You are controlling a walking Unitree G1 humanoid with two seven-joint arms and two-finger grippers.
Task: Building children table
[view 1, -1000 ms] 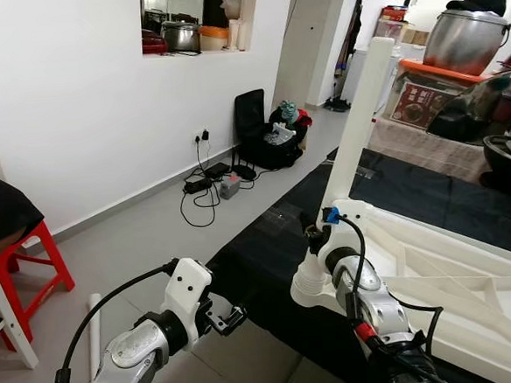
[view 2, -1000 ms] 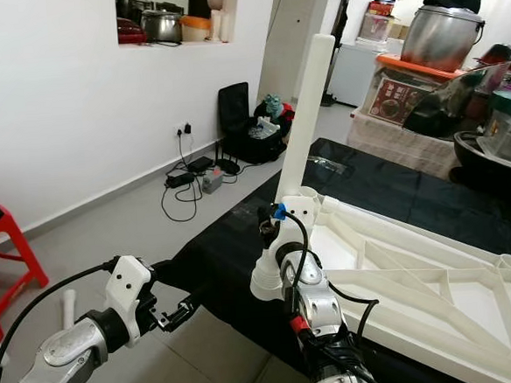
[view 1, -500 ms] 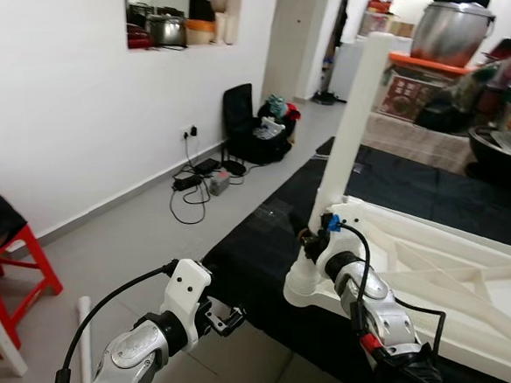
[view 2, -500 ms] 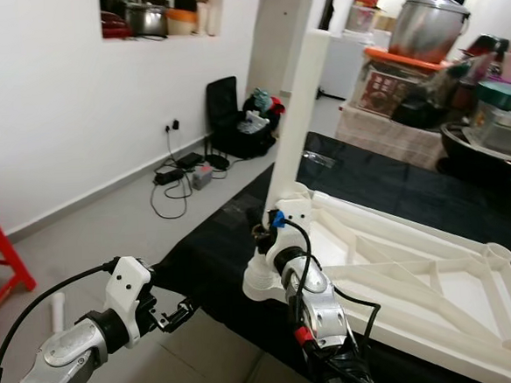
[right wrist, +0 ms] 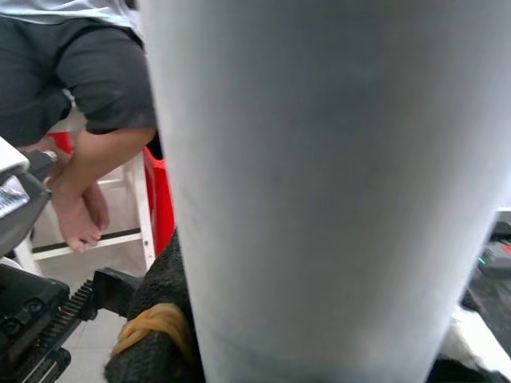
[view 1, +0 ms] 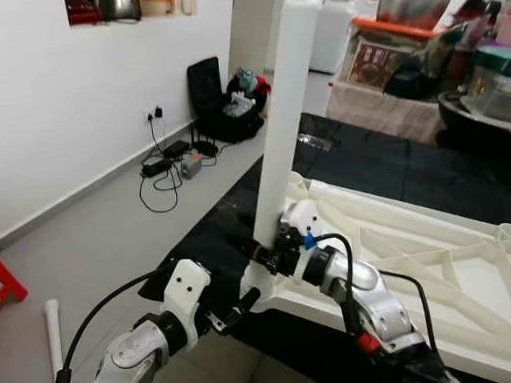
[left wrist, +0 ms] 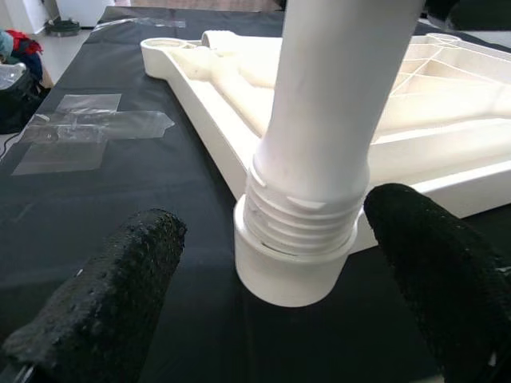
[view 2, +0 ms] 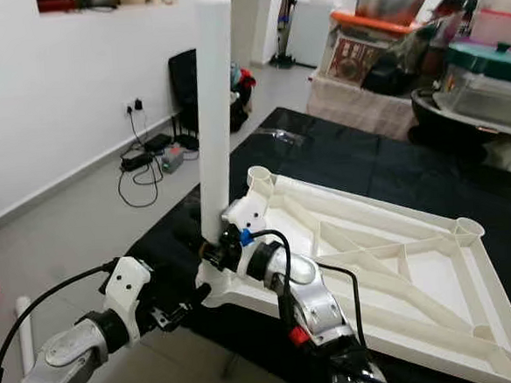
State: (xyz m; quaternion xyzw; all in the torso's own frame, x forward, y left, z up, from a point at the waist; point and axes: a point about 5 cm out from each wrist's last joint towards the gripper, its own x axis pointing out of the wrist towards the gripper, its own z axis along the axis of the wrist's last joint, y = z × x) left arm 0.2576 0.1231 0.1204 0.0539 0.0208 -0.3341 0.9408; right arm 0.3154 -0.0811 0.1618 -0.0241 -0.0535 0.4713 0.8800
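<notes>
Left eye view shows a white plastic children's tabletop (view 1: 436,258) lying upside down on a black cloth (view 1: 359,171), its ribbed underside facing up. A white table leg (view 1: 281,111) stands upright in the socket at the tabletop's near corner on the robot's left. The right gripper (view 1: 273,253) is at the base of that leg, just above the socket, and its jaws are clamped on the leg; in the right wrist view the leg (right wrist: 335,183) looms close against the dark finger padding. The left gripper (view 1: 237,308) is low and just beside the same corner. In the left wrist view its two black fingers (left wrist: 104,295) stand apart on either side of the leg's threaded collar (left wrist: 307,231) without touching it, and the collar sits partly screwed into the round corner socket (left wrist: 287,275), with some thread exposed. Clear tape strips (left wrist: 88,132) lie on the cloth near the tabletop's edge. On the grey floor lie a tangle of cables (view 1: 170,162), a black bag (view 1: 209,94) by the white wall, and a loose white leg (view 1: 52,333). A person's bare legs and feet (right wrist: 80,191) appear by a red stool (right wrist: 160,207) in the right wrist view.
</notes>
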